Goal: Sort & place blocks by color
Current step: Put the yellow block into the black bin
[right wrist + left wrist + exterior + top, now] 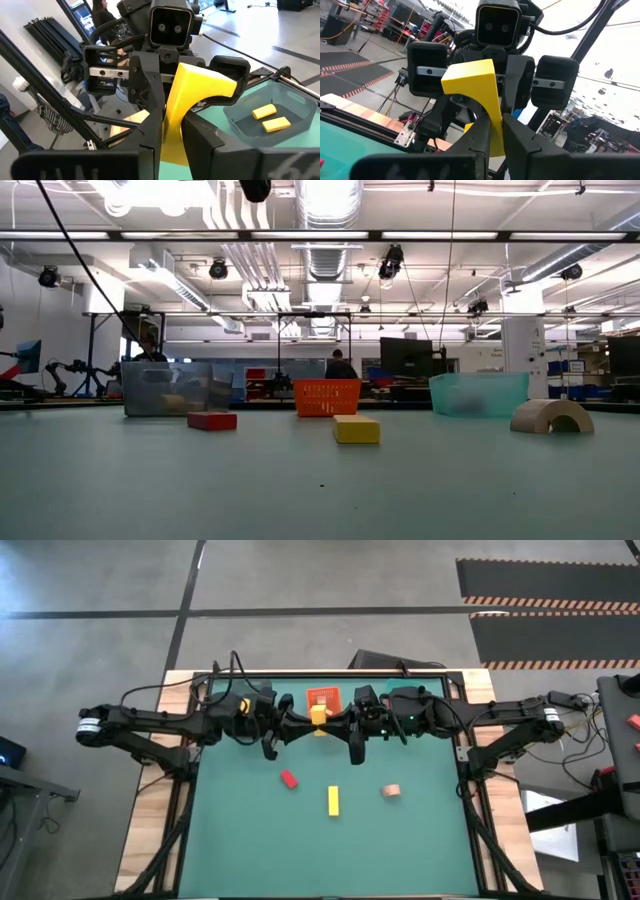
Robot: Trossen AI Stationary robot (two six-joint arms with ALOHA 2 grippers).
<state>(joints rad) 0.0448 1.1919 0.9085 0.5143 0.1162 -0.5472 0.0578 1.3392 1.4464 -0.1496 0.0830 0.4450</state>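
A yellow arch-shaped block (318, 715) hangs in the air over the orange tray (322, 696) at the table's far edge. My left gripper (305, 721) reaches it from the left and my right gripper (334, 721) from the right, and each is shut on it. The left wrist view shows the block (475, 80) with my right gripper behind it. The right wrist view shows the block (200, 85) with my left gripper behind it. A red block (289, 779), a yellow bar (333, 800) and a tan arch (391, 791) rest on the green table. My left gripper pinches the thin middle of the yellow block (493, 131) between its two fingers. The fingers come roughly level from the table's left. The block is lifted clear of the tray and the table. My right gripper pinches the same thin middle (172, 132) between its two fingers. These fingers come roughly level from the table's right, opposite my left gripper. The block's broad end sticks out past the fingers.
A dark grey tray (280, 107) holding two yellow blocks stands at the far left, and also shows in the low view (167, 388). A teal tray (478, 393) stands at the far right. The orange tray (327, 397) stands between them. The table's near half is bare green mat.
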